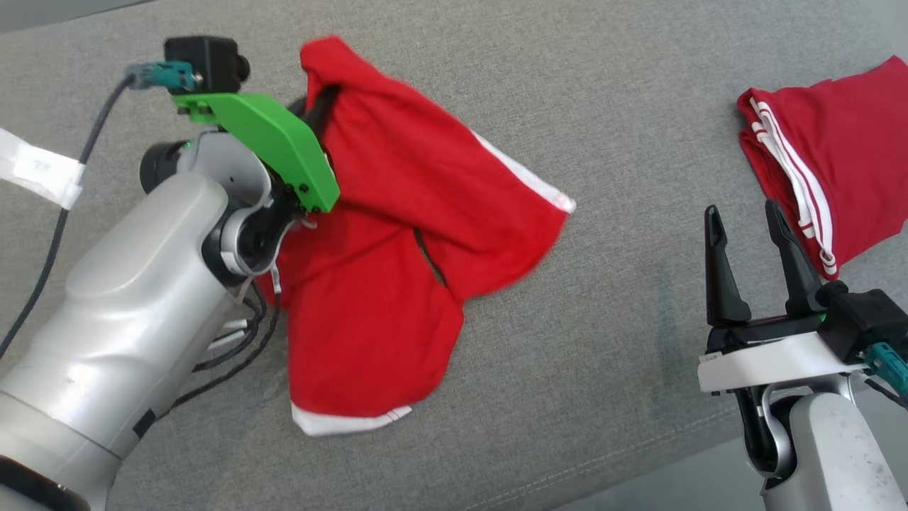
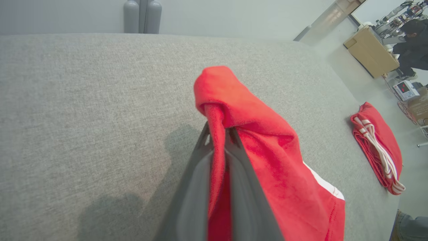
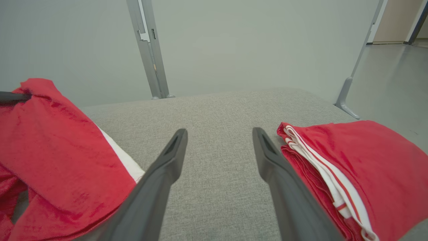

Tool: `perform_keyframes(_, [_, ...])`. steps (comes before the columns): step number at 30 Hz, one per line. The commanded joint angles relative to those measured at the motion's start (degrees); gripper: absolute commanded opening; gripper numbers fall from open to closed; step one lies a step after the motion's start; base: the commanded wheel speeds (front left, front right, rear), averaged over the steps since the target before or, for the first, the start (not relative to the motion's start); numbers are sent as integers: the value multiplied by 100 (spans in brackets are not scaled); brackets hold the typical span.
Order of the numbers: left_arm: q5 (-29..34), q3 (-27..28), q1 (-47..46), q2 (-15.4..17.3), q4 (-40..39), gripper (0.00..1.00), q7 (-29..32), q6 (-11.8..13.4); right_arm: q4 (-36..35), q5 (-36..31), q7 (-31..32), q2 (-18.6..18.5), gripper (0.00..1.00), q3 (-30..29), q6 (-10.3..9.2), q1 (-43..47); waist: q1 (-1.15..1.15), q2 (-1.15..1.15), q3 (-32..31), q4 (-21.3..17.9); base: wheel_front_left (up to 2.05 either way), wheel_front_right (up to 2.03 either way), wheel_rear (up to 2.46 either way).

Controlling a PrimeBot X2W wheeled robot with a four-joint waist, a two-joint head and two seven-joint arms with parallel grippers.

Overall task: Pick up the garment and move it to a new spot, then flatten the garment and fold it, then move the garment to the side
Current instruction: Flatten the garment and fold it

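Red soft-fabric garment (image 1: 397,213) with white trim bands, crumpled and unfolded, lying left of centre on the grey fabric-covered desk (image 1: 603,106). Its far corner is gathered into a raised peak, pinched between the two closed fingers of the left end effector (image 2: 219,129). From this peak the cloth drapes down and spreads toward the robot. One white band runs along the right-hand edge to a pointed corner. A second white band edges the near hem. A dark, slit-like fold separates the right lobe from the near lobe. The lower cloth rests on the desk.
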Motion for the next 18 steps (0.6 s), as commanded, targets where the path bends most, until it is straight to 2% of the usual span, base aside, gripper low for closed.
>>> perform_keyframes(1, [98, 42, -93, 18, -16, 0, -80, -19, 9, -27, -15, -8, 100, 3, -8, -16, 0, 0, -77, 1, 0, 0, 0])
perform_keyframes(4, [202, 301, -302, -77, -172, 0, -752, -74, 28, -58, -15, -8, 100, 5, -8, 31, 0, 0, -196, -16, 0, 0, 0])
perform_keyframes(8, [731, 548, -443, -147, -572, 0, -1910, -171, 13, -97, -15, -8, 100, -47, -8, 125, 0, 0, -336, -17, 0, 0, 0])
perform_keyframes(14, [1760, 1033, 538, -220, -1315, 0, -2141, -225, -33, -96, -15, -8, 100, -250, -8, 261, 0, 0, -432, 123, 0, 0, 0])
perform_keyframes(18, [2476, 1346, 1709, -455, -1483, 0, -2137, -541, -23, -138, -15, -8, 100, -294, -8, 298, 0, 0, -449, 279, 0, 0, 0])
